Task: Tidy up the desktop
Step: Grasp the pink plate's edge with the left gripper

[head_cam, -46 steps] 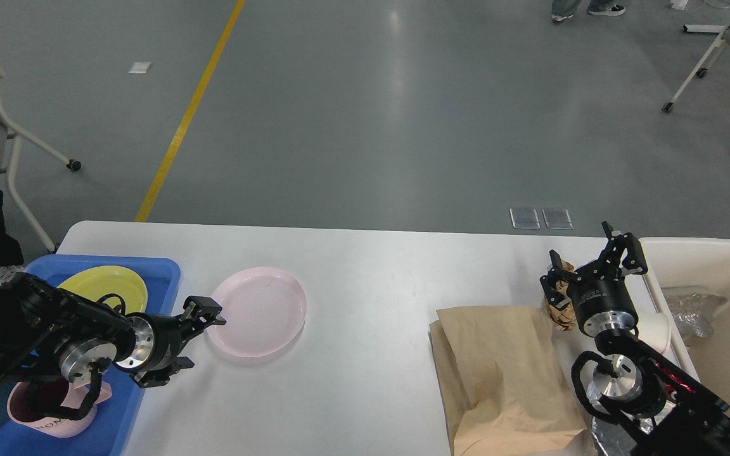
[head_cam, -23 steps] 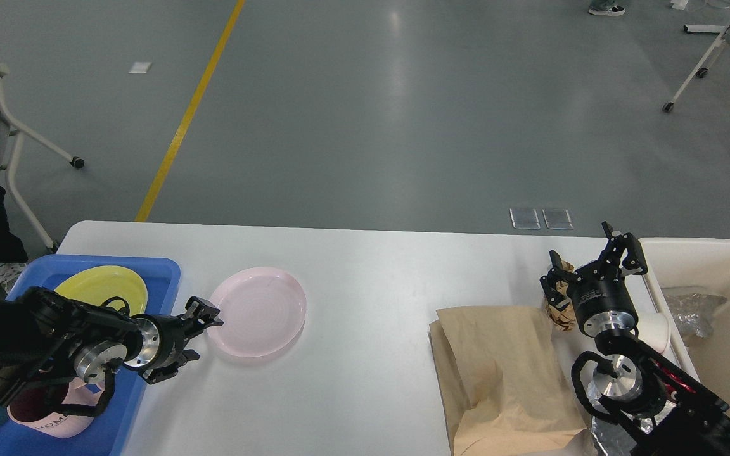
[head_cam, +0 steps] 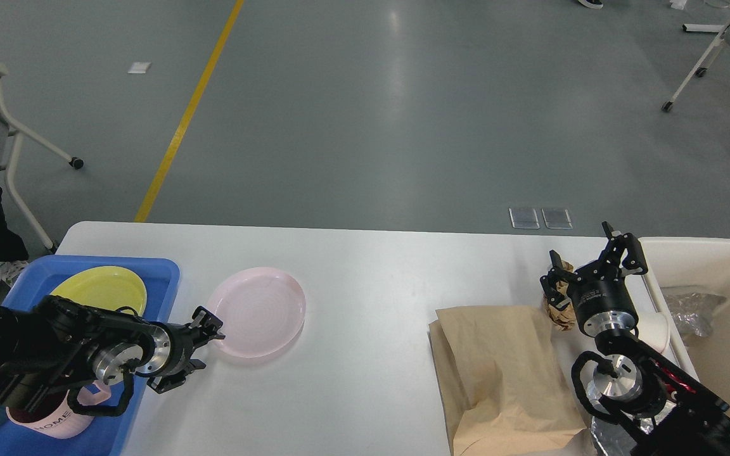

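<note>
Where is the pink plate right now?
In the head view, the pink plate lies on the left part of the desktop, just right of the blue tray, with the left gripper at its near-left rim.

left arm [head_cam: 54, 345]: black links, silver wrist ring, looped black cable | left gripper [head_cam: 203, 348]: black, two fingers | right arm [head_cam: 631, 380]: black, silver joint discs, black cable loop, red trim | right gripper [head_cam: 593, 269]: black, screw-studded fingers

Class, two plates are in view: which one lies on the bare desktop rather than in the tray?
The pink plate lies on the desktop; the yellow plate sits inside the blue tray.
</note>
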